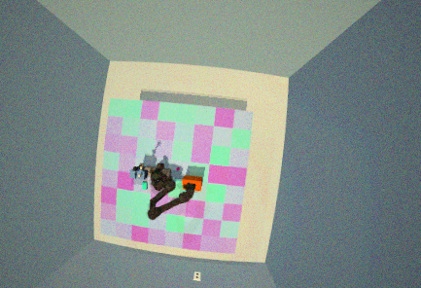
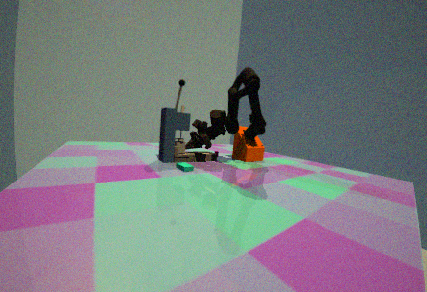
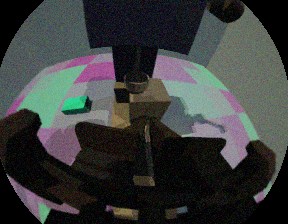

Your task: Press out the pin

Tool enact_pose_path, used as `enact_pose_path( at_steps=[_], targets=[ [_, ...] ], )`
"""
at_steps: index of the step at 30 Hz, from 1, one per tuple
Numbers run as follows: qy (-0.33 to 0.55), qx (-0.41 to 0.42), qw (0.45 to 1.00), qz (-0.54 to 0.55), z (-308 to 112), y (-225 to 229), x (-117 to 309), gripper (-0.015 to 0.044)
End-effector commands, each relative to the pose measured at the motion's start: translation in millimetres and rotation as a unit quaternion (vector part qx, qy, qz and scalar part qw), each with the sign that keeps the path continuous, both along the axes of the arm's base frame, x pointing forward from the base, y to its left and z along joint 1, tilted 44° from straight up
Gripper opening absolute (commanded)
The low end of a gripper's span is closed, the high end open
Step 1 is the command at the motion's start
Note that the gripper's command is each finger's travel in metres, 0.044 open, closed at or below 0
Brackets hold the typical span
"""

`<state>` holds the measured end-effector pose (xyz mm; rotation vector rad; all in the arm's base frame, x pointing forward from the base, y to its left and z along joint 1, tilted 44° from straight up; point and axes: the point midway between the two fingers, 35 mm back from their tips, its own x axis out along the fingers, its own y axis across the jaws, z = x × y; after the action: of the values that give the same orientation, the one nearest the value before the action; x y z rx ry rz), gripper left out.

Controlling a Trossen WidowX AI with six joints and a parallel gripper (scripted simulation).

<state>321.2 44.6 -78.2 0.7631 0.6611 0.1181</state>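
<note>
End effector (image 1: 150, 170) (image 2: 190, 146) (image 3: 147, 119) closed, empty, close behind block (image 2: 179, 148) (image 3: 151, 94). Block ahead on press bed (image 2: 196, 156) (image 3: 120, 117), near punch (image 2: 180, 134) (image 3: 136, 80); pin hidden. Alignment likely in hand; next: small nudge if needed, then retreat toward lever (image 2: 179, 96).

arm (image 1: 170, 204) (image 2: 256, 104) (image 3: 102, 145): 1 | press (image 1: 136, 177) (image 2: 167, 134) (image 3: 145, 22): 1 | block (image 2: 179, 148) (image 3: 150, 108): 1 | green bar (image 1: 145, 185) (image 2: 184, 167) (image 3: 75, 104): 1 | orange box (image 1: 197, 181) (image 2: 242, 148): 1
</note>
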Motion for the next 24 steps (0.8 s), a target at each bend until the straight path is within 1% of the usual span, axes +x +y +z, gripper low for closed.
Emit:
enact_pose_path(
  at_steps=[1, 4, 9, 11, 17, 24],
  targets=[
    [-0.001, 0.0, 1.0, 0.002, 1, 0, 0, 0.003],
    [-0.004, -0.001, 1.0, 0.001, 13, -10, -7, 0.003],
    [-0.017, -0.001, 1.0, -0.003, 48, -35, -40, 0.003],
    [-0.019, -0.001, 1.0, -0.004, 52, -38, -45, 0.003],
    [-0.018, -0.001, 1.0, 0.001, 49, -36, -42, 0.003],
    [-0.009, -0.005, 0.999, 0.051, 4, -9, -23, 0.003]
  ],
)
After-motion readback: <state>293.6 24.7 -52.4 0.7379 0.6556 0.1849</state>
